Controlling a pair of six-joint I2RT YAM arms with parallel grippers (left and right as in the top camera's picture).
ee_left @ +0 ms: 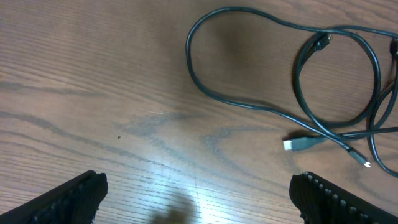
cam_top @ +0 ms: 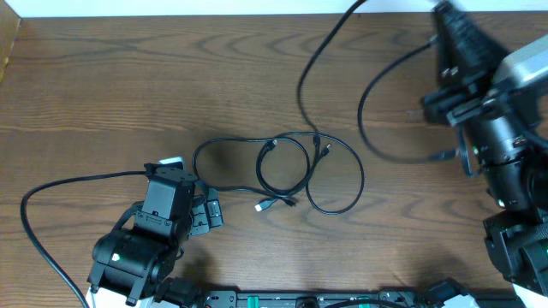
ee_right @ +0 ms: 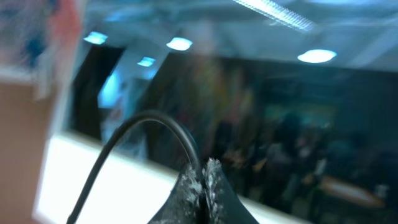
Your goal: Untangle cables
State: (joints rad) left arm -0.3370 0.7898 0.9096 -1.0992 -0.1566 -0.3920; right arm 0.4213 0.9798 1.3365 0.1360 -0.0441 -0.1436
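Note:
The cables [cam_top: 282, 171] lie in loose overlapping black loops at the middle of the wooden table, with a small silver plug [cam_top: 261, 206] at their near edge. One strand [cam_top: 306, 68] runs up from the loops and off the top edge. In the left wrist view the cables [ee_left: 336, 81] and the plug [ee_left: 297, 143] sit at the upper right. My left gripper [ee_left: 199, 193] stands open over bare wood, left of the loops [cam_top: 187, 181], holding nothing. My right gripper [ee_right: 205, 171] is raised and shut on a black cable strand [ee_right: 137, 124] that arches away from its fingertips.
The right arm [cam_top: 488, 111] fills the right side, with a thicker black cable [cam_top: 368, 128] looping beside it. The left arm's own cable [cam_top: 51, 192] curves along the near left. The table's far edge [cam_top: 171, 15] runs along the top.

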